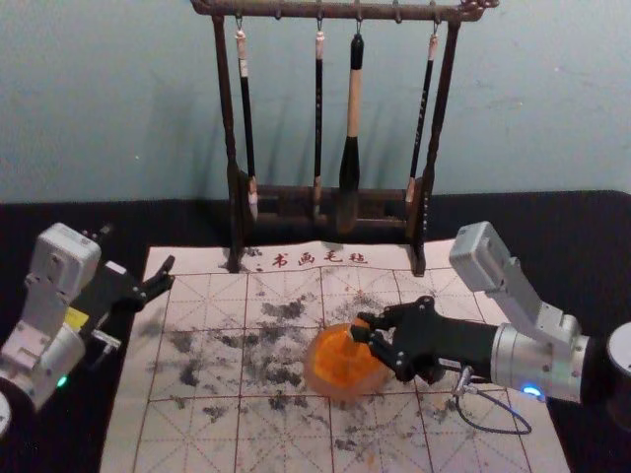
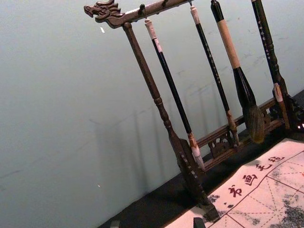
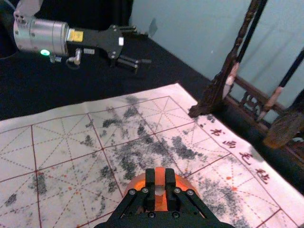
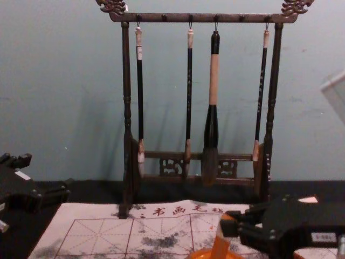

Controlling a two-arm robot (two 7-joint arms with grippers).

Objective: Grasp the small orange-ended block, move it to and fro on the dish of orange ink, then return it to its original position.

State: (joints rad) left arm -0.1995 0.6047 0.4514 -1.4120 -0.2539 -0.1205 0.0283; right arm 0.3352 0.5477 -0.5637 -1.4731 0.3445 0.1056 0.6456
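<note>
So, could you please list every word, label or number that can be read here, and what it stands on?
"书画毛毡": red characters on the far margin of the mat.
Characters on the second brush from the left and the rightmost brush: too small to read.
White label on the right tool: too small to read surely.
Yellow label on the left arm: unreadable.

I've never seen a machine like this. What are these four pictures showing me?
It's a robot with two arms. One picture looks down from its head, one forward from its chest, and one from each wrist. The right gripper holds an orange-ended block over a dish of orange ink. The left gripper is open and empty, off to its side. The dish sits on a gridded mat with dark smudges; behind, brushes hang from a rack.
</note>
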